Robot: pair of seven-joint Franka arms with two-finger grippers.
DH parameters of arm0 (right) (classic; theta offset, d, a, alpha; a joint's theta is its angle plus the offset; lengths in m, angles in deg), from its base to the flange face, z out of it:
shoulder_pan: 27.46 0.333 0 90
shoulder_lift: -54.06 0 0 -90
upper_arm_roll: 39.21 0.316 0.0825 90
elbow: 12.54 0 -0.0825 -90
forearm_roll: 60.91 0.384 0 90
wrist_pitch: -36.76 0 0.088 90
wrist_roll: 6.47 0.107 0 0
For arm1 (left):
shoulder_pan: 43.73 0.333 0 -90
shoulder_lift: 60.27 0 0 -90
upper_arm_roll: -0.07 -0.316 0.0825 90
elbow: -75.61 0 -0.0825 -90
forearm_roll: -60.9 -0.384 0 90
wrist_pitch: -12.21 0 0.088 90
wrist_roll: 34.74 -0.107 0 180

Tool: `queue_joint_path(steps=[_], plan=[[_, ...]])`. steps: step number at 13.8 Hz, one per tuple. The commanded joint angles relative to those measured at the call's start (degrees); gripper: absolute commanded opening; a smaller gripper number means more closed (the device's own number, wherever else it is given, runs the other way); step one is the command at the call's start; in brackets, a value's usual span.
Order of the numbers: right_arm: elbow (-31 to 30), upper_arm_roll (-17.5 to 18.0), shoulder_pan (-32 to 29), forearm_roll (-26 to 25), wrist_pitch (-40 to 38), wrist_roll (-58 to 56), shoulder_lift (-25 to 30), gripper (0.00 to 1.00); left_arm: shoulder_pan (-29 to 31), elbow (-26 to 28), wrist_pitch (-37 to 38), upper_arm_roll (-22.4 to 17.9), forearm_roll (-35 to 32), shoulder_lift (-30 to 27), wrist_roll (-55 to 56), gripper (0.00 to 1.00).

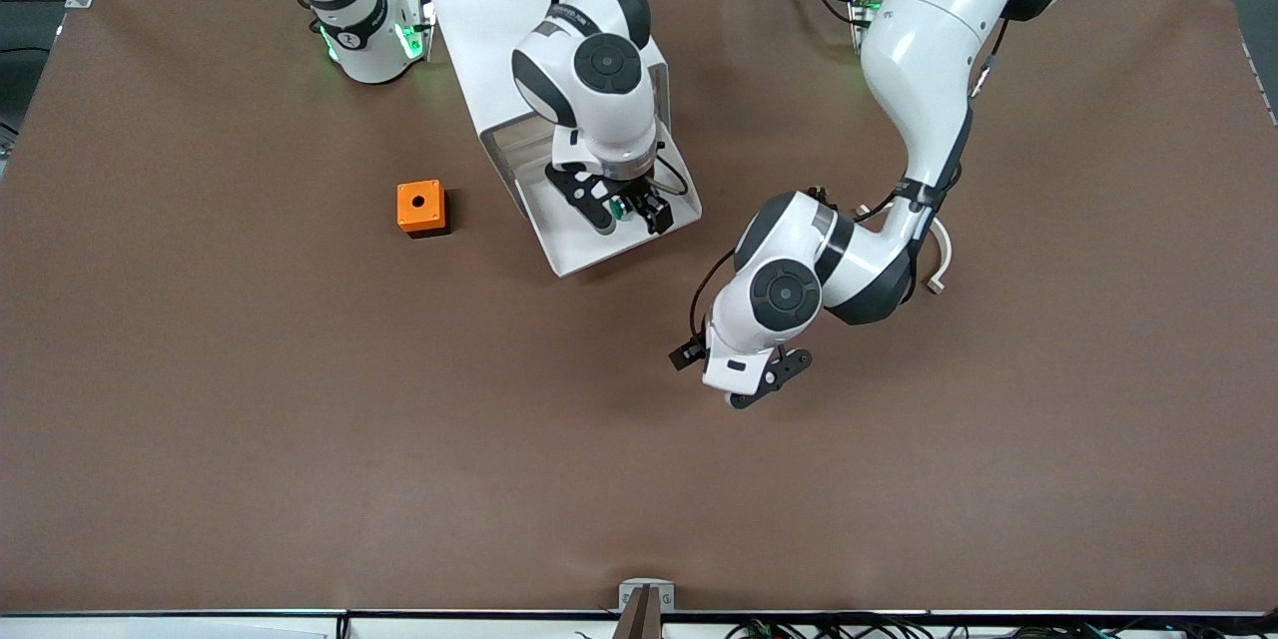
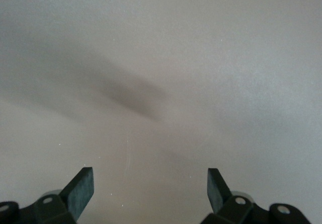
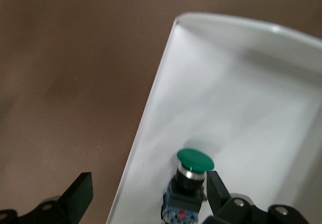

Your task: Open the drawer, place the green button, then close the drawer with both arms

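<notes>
— Where was your right claw (image 1: 629,210) at that moment?

— My right claw (image 3: 148,193) hung well above the drawer (image 1: 584,258). The drawer was pulled out of the white cabinet (image 1: 489,20) toward the front camera, and my claw was over its front part.

— Was it holding something?

— No. The fingers (image 3: 80,194) were spread wide, much wider than the button (image 1: 619,210), and they gripped nothing. In the right wrist view one finger was over the brown counter (image 3: 65,83), outside the drawer's side wall, and the second finger was above the drawer (image 3: 241,108).

— And the button itself?

— The button (image 3: 188,183) was in the drawer, on the white floor, close to the side wall. Its green cap pointed sideways and the black-and-blue body was beside the cap. It was below my inner finger. If it touched that finger or not, I could not tell.

— What about your left arm?

— It waited. My left claw (image 1: 737,374) hung over bare counter (image 1: 300,439), well apart from the drawer, toward the left arm's end of the counter. In the left wrist view this claw (image 2: 149,189) was wide open too, with nothing between its fingers (image 2: 80,189), only the plain surface and a soft shadow under them.

— Was anything else on the counter?

— Yes, an orange box (image 1: 421,207) with a round hole on top. It stood beside the drawer, toward the right arm's end, and touched nothing.
</notes>
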State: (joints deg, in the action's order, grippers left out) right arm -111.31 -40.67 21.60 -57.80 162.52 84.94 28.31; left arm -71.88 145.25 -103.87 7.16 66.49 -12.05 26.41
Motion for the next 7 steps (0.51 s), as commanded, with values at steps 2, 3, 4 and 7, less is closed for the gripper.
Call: queue_joint_path(steps=[2, 3, 4, 7], plan=[[2.35, 0.58, -5.98, -1.00, -7.53, -11.83, 2.37, 1.00, -1.38, 1.29, -0.55, -0.42, -1.37, -0.85, 0.82, 0.99], [2.27, 0.58, -7.30, -1.00, -9.11, -15.00, 3.16, 1.00, -1.82, 1.55, -0.55, -0.50, -1.37, -0.85, 0.82, 0.99], [2.27, 0.58, -8.96, -1.00, -10.95, -18.17, 3.95, 1.00, -2.35, 2.07, -0.55, -0.50, -1.37, -1.02, 0.82, 0.99], [2.18, 0.58, -13.71, -1.00, -15.53, -27.48, 6.68, 1.00, -3.31, 3.92, -0.47, -0.59, -1.37, -1.37, 1.17, 0.99]])
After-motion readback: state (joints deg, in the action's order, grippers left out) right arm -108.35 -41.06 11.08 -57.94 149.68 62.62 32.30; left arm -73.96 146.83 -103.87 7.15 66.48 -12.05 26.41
